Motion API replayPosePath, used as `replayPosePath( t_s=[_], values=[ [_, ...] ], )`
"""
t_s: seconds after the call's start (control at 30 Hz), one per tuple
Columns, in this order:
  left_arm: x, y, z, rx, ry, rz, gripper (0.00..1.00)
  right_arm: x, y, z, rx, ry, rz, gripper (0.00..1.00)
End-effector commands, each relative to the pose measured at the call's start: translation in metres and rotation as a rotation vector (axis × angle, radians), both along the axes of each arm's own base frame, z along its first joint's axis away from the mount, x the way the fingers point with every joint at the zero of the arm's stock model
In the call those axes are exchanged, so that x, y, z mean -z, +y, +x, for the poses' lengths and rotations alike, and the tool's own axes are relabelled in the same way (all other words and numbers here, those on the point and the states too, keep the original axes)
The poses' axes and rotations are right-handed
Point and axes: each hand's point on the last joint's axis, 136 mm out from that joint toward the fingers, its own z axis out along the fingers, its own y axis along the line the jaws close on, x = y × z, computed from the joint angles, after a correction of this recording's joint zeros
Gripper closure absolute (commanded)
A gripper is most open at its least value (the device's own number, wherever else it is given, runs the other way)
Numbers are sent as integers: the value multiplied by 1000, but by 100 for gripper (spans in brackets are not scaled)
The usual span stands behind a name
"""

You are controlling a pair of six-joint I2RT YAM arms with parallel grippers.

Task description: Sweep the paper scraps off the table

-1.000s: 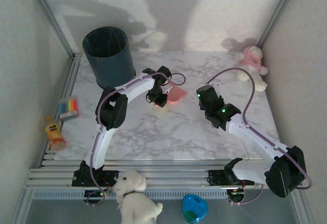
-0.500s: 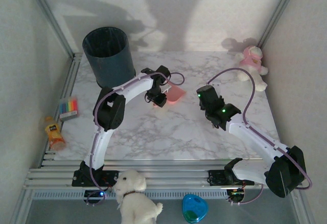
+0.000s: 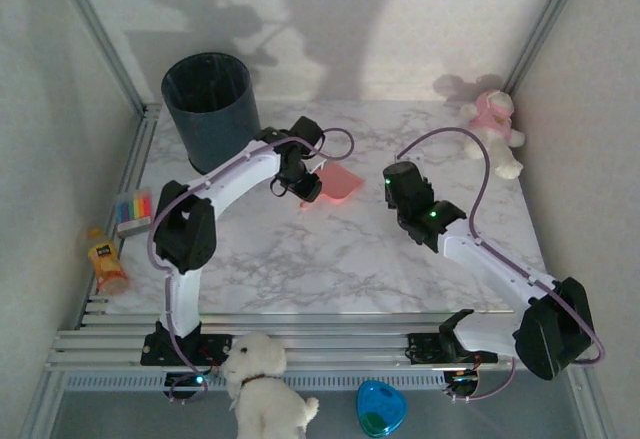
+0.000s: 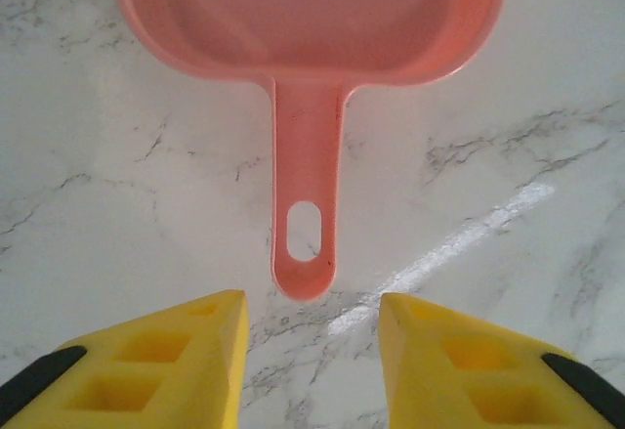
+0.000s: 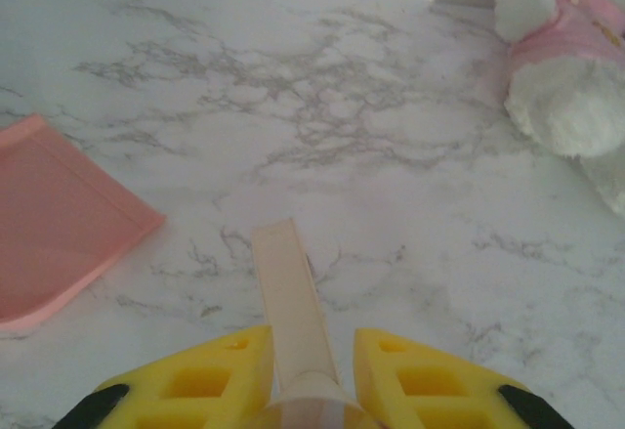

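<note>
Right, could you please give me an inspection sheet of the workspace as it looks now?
Surface: white marbled table, grey veining.
Job's things: paper scraps nothing seen; pink dustpan lying flat.
Clutter: dark bin, pink plush, strip pack, orange bottle.
Grippers: left gripper open, just short of the dustpan's handle; right gripper shut on pale stick.
Cables: purple cable arching near right gripper.
Surroundings: white plush dog, blue object past the front rail.

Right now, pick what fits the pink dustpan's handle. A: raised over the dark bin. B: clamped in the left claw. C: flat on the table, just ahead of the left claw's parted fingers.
C: the dustpan's handle lies on the table, ending just short of the left claw, whose fingers stand apart with nothing between them.
</note>
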Motion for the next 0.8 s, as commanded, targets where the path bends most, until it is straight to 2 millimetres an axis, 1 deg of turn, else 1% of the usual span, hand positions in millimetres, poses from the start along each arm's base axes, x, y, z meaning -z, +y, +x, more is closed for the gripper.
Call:
replayPosePath(
  t_s=[0.0,0.1,0.27,0.43,0.57,0.77],
  values=[
    [-30,1,-2,-30,-81,-75,63,-15,9,19,-48,-91,-40,100],
    [-46,7,-4,-60,-146,-108,63,-18,17,30,-87,-130,-72,100],
    [-71,25,-6,-132,-261,-137,63,-21,32,49,-135,-166,-109,100],
    [-89,39,-19,-183,-337,-184,63,-17,49,68,-184,-179,-137,100],
    [-106,51,-29,-256,-404,-247,62,-14,62,82,-211,-180,-150,100],
    [-121,67,-37,-382,-472,-330,61,-10,82,100,-264,-191,-145,100]
  ],
)
